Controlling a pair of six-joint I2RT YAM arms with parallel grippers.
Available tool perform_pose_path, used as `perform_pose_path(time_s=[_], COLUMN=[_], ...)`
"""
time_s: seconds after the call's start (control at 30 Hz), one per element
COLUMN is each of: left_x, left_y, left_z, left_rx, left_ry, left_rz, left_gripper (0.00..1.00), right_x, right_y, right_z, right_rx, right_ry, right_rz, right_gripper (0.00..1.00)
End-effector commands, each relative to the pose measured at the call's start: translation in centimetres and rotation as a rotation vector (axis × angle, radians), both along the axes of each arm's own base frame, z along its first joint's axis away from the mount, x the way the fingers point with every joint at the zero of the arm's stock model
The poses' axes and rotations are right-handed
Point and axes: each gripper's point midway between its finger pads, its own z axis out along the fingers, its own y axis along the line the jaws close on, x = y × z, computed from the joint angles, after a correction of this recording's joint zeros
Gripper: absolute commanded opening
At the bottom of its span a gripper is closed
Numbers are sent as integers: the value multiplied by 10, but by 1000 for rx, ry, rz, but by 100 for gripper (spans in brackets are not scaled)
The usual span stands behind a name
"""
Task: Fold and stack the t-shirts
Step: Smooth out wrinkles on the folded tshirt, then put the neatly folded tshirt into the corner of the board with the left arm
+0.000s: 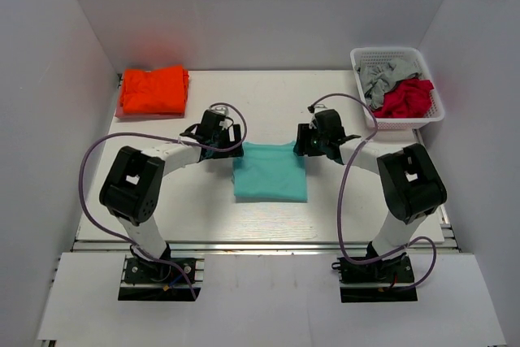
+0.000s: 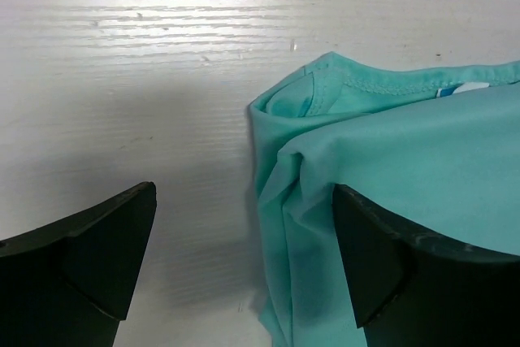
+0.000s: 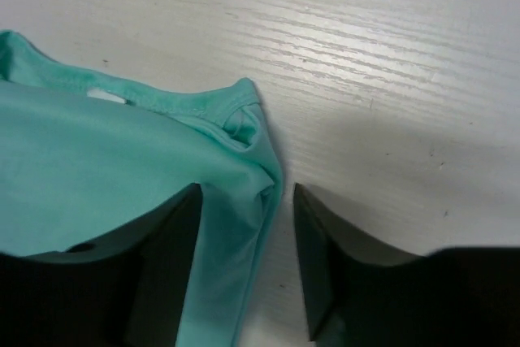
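Grey, red cloths point(image 1: 400, 93) in white basket point(image 1: 387, 53)

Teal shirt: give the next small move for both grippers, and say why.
The left gripper and right gripper stand open, each straddling a collar-end corner of the teal shirt; probably they should draw back from those corners next, having just let go of them.

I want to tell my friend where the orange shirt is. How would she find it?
Look at the white table and go to its far left corner, across from the white basket on the far right. The orange t-shirt lies there folded, on top of another folded cloth. It is bright orange, while the mint-teal t-shirt lies in the middle of the table.
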Motion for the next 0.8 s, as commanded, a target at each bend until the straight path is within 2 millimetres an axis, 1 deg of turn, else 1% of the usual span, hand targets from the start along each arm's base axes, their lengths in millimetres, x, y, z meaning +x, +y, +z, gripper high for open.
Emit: perform_pose_path(time_s=[0.0,0.07,0.1,0.13,0.17,0.2,0.23,0.27,0.3,0.33,0.37,0.4,0.43,0.47,0.5,0.53,0.57,0.6,0.63,0.67,0.7,0.73,0.77], left_x=[9,5,4,4,2,-6,-7,-15,-21,-26,-34,-41,-43,-50,-54,-57,-61,-69,-71,-78,-81,-86,-87], left_y=[8,5,2,-3,-8,-15,-17,-23,-24,-25,-27,-31,-33,-36,-41,-39,-43,-44,-45,-47,-49,-51,-47], left_z=[48,55,60,64,67,62,62,58,52,49,42,34,35,26,26,19,15,10,4,-6,-11,-18,-26], left_rx=[-12,-3,-19,-46,-74,-104,-108,-125,-131,-139,-152,-150,-159,-156,-164,-157,-153,-145,-145,-131,-125,-109,-92], left_ry=[-112,-129,-135,-149,-152,-129,-127,-108,-86,-72,-44,-22,-17,11,16,34,45,64,83,117,130,154,176], left_rz=[36,32,22,4,-19,-56,-74,-105,-117,-130,-150,-177,-187,-202,-221,-219,-232,-243,-247,-258,-266,-262,-238], left_gripper=[100,100,100,100,100,100,100,100,100,100,100,100,100,100,100,100,96,95,93,86,84,79,75], right_x=[12,13,14,14,13,10,10,8,3,1,-1,-8,-9,-15,-18,-24,-28,-32,-35,-37,-39,-41,-42], right_y=[15,14,15,14,15,14,12,9,3,0,-3,-8,-14,-17,-19,-22,-23,-25,-28,-31,-31,-37,-37], right_z=[55,68,78,81,89,93,96,102,100,101,109,105,107,108,112,107,112,108,112,112,112,113,111], right_rx=[69,82,102,112,139,144,147,154,147,142,149,143,131,131,136,132,133,130,141,132,133,127,124], right_ry=[-111,-144,-166,-177,-185,-196,-201,-210,-205,-207,-221,-211,-215,-215,-226,-213,-224,-214,-225,-227,-228,-234,-233], right_rz=[71,55,45,36,18,14,8,-13,-31,-44,-69,-72,-101,-107,-110,-111,-109,-115,-125,-128,-125,-148,-151], right_gripper=[58,64,73,76,79,85,85,85,87,87,87,88,88,90,90,90,90,90,90,90,90,90,90])
